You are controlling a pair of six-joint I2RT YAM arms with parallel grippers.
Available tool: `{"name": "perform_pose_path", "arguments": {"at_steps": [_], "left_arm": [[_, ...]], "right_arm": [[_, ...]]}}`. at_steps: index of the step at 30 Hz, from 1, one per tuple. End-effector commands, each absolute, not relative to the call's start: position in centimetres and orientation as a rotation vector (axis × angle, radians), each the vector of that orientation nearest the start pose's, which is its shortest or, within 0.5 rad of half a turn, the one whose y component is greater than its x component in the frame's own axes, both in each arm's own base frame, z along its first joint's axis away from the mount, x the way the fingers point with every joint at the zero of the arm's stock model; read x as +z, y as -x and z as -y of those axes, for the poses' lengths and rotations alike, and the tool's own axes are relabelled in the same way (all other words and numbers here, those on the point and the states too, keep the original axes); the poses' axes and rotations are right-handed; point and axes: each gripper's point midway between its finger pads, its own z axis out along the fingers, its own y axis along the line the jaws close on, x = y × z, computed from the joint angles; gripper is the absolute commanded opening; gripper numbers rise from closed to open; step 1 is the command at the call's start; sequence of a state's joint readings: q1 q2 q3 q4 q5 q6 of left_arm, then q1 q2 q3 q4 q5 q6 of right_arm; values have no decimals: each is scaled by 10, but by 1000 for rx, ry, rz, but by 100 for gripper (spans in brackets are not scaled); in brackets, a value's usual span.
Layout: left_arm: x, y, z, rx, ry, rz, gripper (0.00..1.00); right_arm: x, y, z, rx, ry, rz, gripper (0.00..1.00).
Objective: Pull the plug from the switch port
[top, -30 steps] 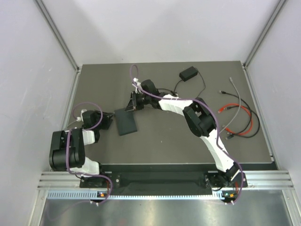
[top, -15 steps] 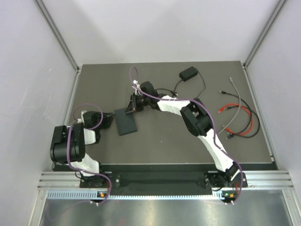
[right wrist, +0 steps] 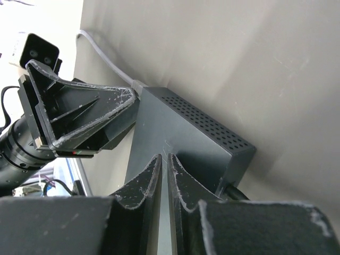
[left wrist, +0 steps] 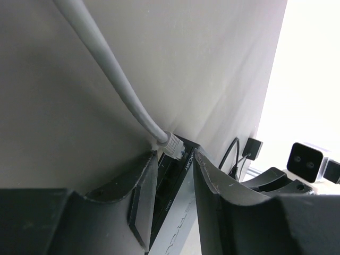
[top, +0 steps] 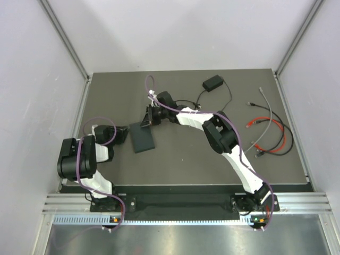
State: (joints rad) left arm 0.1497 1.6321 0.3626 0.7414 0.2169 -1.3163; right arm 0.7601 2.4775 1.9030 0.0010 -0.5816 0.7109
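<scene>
The switch (top: 142,137) lies flat, left of centre, with the right gripper (right wrist: 163,158) nearly closed and empty, pressing on its top. The left gripper (left wrist: 174,153) stands half open at its left edge, the plug (left wrist: 171,144) just ahead, ungripped. Close short and it clamps casing, dragging the box.

Switch (top: 142,137): flat matte-black rectangular box, lying flat on the table left of centre, slightly skewed to the table edges. The right wrist view shows rows of small vent holes along one side of the switch (right wrist: 197,134). In the left wrist view, white lettering is visible on the port side of the switch (left wrist: 171,197) but too small to read. Plug (left wrist: 171,144): light grey, seated in a port at the switch's left edge, near a corner. Grey cable (left wrist: 114,79) runs from it, away from the switch. Plug (right wrist: 138,85) barely visible in the right wrist view.
</scene>
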Motion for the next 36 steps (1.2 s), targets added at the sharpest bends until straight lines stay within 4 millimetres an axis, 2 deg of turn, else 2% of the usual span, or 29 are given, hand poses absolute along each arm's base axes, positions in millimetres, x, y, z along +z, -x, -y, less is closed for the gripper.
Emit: {"name": "perform_pose_path", "arguments": {"at_steps": [1, 3, 7, 21, 24, 25, 30, 36], "left_arm": [[11, -365, 12, -810, 1451, -1768, 39], [7, -364, 12, -804, 1467, -1771, 38], [3, -363, 13, -800, 1476, -1789, 28], [2, -372, 17, -797, 1454, -1799, 27], [-1, -374, 19, -795, 1455, -1816, 15], [-3, -373, 19, -789, 1455, -1824, 0], [-8, -371, 14, -704, 1420, -1879, 0], [-11, -356, 2, -577, 1384, -1900, 0]], "right_arm": [[51, -361, -526, 1401, 489, -2384, 9], [46, -361, -528, 1392, 490, -2401, 9], [43, -361, -527, 1381, 486, -2423, 8], [37, -362, -527, 1360, 481, -2445, 7], [37, -362, -528, 1362, 483, -2446, 6], [37, -362, -528, 1359, 480, -2447, 6], [34, -364, -526, 1339, 481, -2451, 7], [25, -366, -519, 1271, 479, -2477, 7]]}}
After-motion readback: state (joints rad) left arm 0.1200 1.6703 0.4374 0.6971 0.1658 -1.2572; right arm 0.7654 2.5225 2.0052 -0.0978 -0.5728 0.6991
